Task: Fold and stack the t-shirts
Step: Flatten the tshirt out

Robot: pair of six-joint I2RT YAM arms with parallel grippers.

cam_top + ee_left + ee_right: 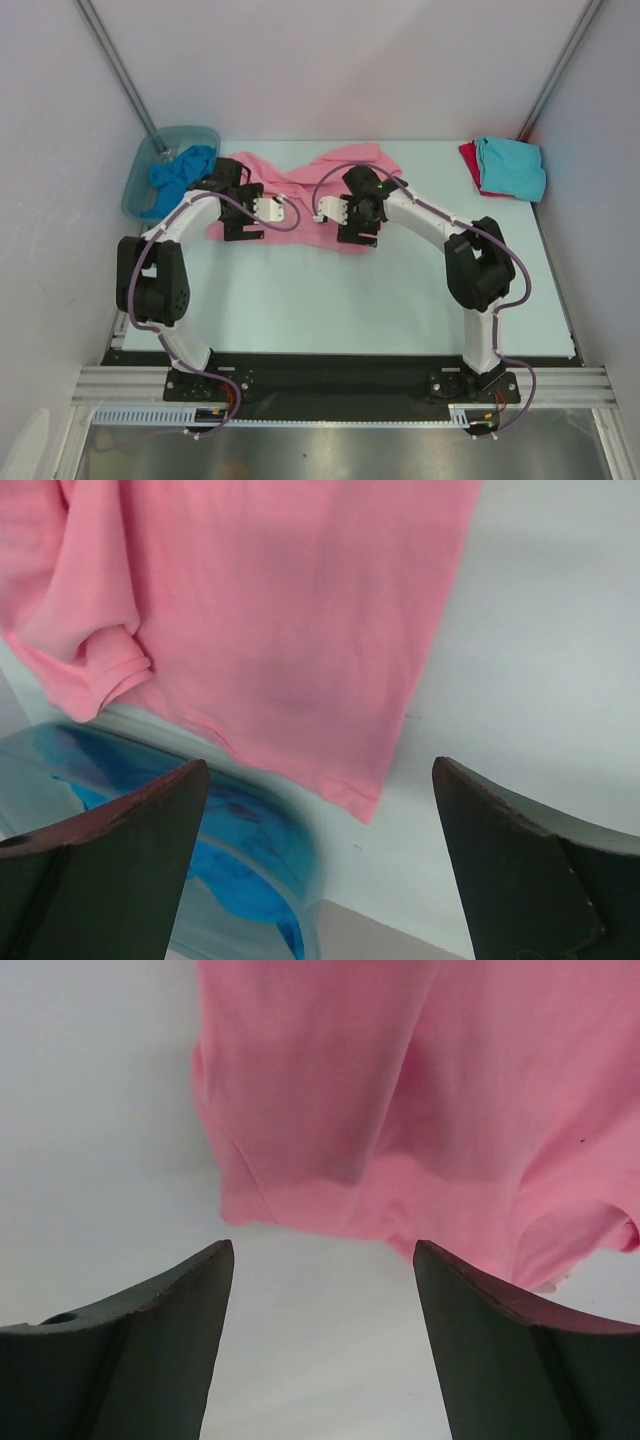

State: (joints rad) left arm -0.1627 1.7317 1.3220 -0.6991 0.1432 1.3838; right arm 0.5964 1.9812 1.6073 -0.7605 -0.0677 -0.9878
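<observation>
Large light pink cloth tee [296,178] lies crumpled on the white bench [330,300], centre-far. Left tool [268,208] and right tool [328,208] are both over its near part, tips facing each other and close together. Left tool [318,768] is released, jaws wide with nothing between; the pink hem sits just ahead of the tips. Right tool [322,1245] jaws are also spread, gripping nothing, with the tee edge just ahead. Bright blue tee [182,170] is bunched in the translucent grey-blue plastic tub [138,195], far left, beside the pink tee. Turquoise tee [512,166] lies on the red tee [467,160] at the far right corner, well apart from both tools.
</observation>
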